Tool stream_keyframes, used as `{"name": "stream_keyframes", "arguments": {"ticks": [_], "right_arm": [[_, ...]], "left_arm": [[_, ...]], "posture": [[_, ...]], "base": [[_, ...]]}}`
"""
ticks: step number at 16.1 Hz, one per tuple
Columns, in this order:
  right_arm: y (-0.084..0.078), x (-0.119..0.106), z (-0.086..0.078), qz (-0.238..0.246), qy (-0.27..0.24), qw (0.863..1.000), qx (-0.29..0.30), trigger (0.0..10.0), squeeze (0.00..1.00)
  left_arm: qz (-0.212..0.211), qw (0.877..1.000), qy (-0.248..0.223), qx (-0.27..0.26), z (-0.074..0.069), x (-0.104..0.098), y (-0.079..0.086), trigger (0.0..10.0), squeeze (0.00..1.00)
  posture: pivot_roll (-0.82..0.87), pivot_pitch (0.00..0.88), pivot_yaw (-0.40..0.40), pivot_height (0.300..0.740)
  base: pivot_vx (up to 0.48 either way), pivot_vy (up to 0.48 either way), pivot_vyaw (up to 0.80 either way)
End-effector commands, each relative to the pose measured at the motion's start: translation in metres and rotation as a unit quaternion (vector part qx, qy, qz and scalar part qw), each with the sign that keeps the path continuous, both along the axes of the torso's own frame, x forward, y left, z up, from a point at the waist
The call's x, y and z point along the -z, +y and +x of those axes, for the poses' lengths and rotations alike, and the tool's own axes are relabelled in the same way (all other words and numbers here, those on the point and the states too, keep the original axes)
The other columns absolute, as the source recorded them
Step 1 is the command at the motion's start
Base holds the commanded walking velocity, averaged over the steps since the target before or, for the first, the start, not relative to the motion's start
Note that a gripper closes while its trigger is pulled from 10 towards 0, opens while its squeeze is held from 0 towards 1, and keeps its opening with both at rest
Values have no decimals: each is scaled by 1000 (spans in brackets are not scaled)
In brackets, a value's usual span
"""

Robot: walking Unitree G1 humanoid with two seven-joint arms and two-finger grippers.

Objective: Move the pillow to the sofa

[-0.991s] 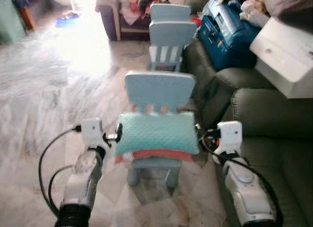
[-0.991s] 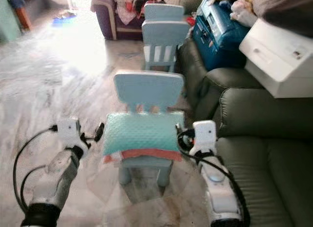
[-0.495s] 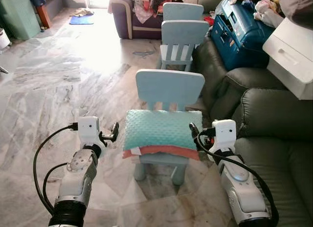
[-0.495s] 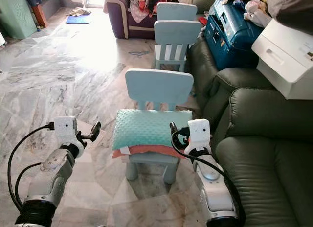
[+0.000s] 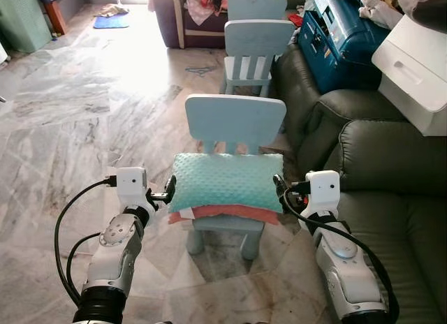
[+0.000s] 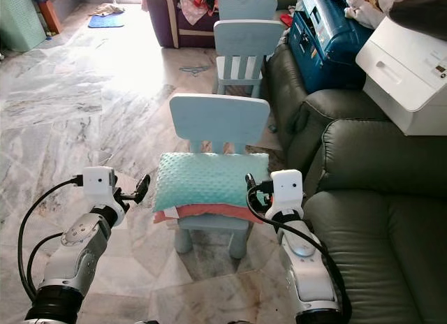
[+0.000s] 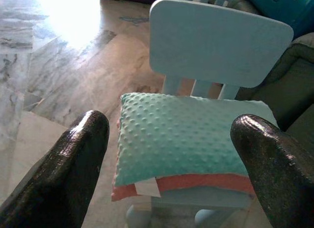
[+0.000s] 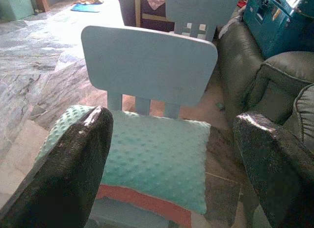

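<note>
A teal dimpled pillow with an orange underside lies flat on the seat of a small light-blue chair. The dark grey-green sofa stands right beside the chair, to my right. My left gripper is short of the pillow's left edge and my right gripper short of its right edge. Both are above seat height. In the left wrist view the black fingers stand wide apart with the pillow ahead between them. The right wrist view shows the same, fingers spread before the pillow. Neither holds anything.
Two more light-blue chairs stand behind the first. A blue suitcase and a white box rest on the sofa's far end. A purple armchair heaped with clothes is at the back. Marble floor lies open to the left.
The head camera has shifted and the picture has sharpened. Both grippers stay open on either side of the pillow, the left one slightly nearer its edge. The pillow has not moved.
</note>
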State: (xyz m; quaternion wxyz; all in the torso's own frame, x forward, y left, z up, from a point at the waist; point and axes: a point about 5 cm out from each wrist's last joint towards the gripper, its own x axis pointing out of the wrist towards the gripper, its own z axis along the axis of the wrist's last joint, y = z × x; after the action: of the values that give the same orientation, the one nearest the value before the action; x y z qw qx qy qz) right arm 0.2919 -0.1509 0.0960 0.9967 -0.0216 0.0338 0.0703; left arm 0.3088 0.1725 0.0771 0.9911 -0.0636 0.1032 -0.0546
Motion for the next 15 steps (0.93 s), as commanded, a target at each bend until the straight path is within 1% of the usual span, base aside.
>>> {"name": "stream_keyframes", "arguments": {"ticks": [1, 3, 8, 9, 15], "right_arm": [[-1, 1, 0, 3, 0, 1000, 2, 10000, 0], [-1, 0, 1, 2, 0, 1000, 0, 10000, 0], [-1, 1, 0, 3, 1, 1000, -2, 10000, 0], [-1, 1, 0, 4, 4, 1000, -2, 10000, 0], [-2, 3, -2, 3, 9, 1000, -1, 10000, 0]], "left_arm": [[6, 1000, 2, 8, -1, 1, 0, 10000, 0], [11, 1000, 9, 15, -2, 3, -2, 10000, 0], [8, 1000, 9, 17, -4, 3, -3, 10000, 0], [7, 1000, 9, 17, -4, 4, -3, 10000, 0], [4, 1000, 12, 17, -6, 6, -4, 10000, 0]], "posture": [[-108, 93, -30, 740], [-106, 91, -32, 740], [-107, 92, -35, 740], [-108, 93, -36, 740], [-114, 99, -38, 740]], "base": [[0, 0, 0], [0, 0, 0], [0, 0, 0], [0, 0, -481], [0, 0, -798]]}}
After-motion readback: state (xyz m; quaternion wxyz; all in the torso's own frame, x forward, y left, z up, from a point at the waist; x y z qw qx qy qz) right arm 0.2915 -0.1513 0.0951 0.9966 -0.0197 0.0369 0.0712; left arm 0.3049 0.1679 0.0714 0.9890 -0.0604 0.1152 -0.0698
